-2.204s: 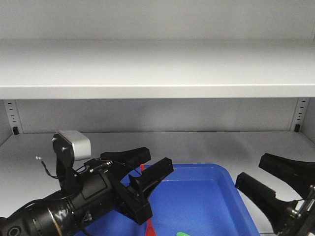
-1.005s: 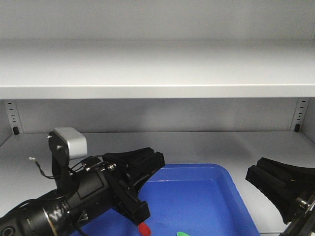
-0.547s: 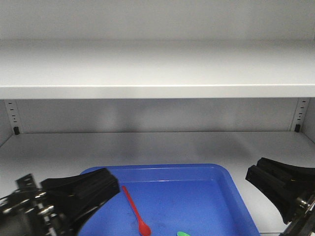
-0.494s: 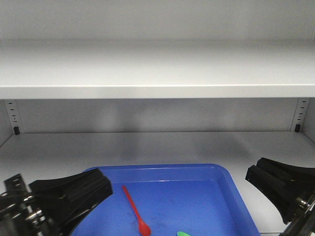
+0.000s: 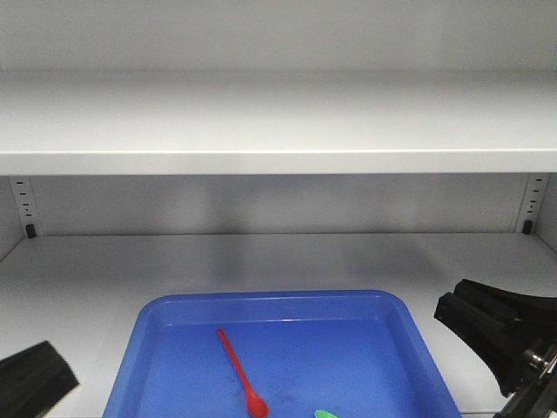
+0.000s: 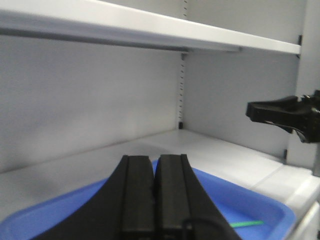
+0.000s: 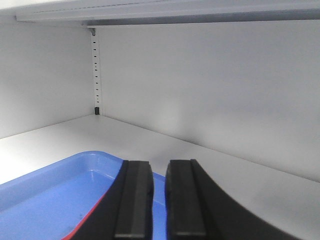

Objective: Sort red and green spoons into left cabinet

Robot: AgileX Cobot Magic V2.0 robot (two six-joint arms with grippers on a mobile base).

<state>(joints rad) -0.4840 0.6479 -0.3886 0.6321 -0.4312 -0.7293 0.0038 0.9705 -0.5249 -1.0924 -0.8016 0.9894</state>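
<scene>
The left gripper (image 5: 35, 383) has withdrawn to the lower-left corner. The red spoon (image 5: 241, 372), earlier between its fingers, now lies free in the blue tray (image 5: 409, 324).

Pale grey metal shelf (image 5: 278, 122) spans full width above, front lip lit bright, shadow beneath. Plain grey back wall (image 5: 278, 205) behind it. Slotted rails (image 5: 23, 205) run vertically at both back corners under shelf, small black clip low on each. Lower shelf surface (image 5: 278, 257) below back wall, flat, matte, evenly lit.
</scene>
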